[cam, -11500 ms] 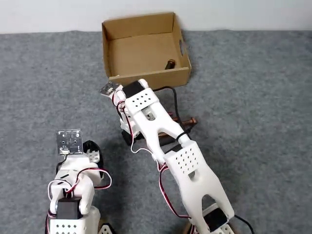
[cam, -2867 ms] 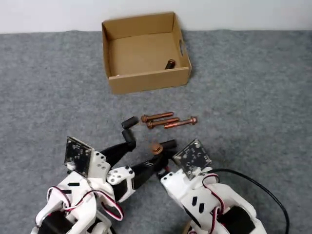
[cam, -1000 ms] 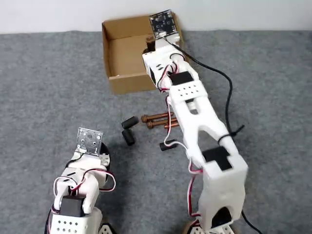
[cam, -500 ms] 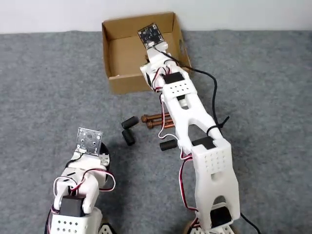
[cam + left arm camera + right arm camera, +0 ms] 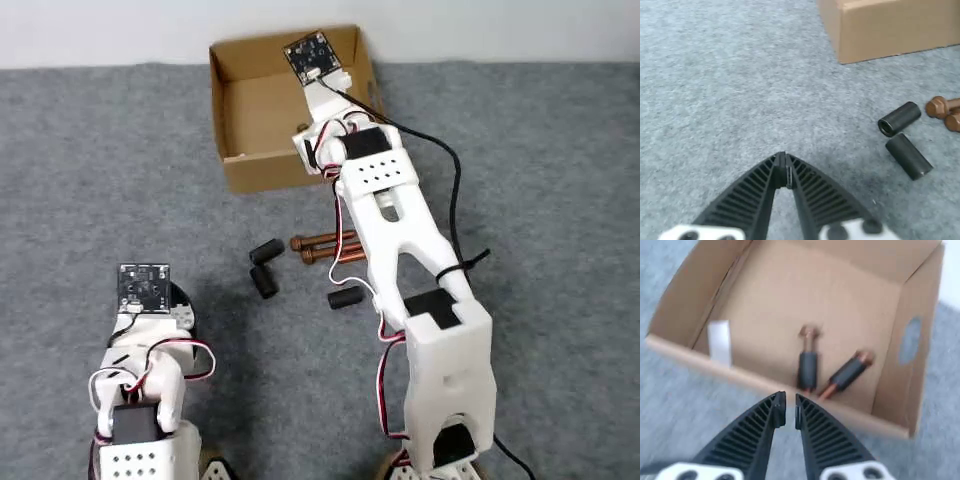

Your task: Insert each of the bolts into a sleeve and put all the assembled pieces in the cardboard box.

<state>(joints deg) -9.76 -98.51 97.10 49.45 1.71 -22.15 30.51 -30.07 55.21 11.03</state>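
**Two pieces boxed, three sleeves on the carpet**

Closest to me, my left gripper hangs low over the grey carpet, fingers pressed together at the tips, holding nothing. Just past it, three black sleeves lie loose: one, a second just beyond it, and a third beside my right arm. Next come the copper bolts: I count three, and, side by side, their far ends running under that arm. Farther out, my right gripper sits above the near wall of the cardboard box, fingers a narrow slot apart and empty. Inside lie two assembled pieces, and, close together.
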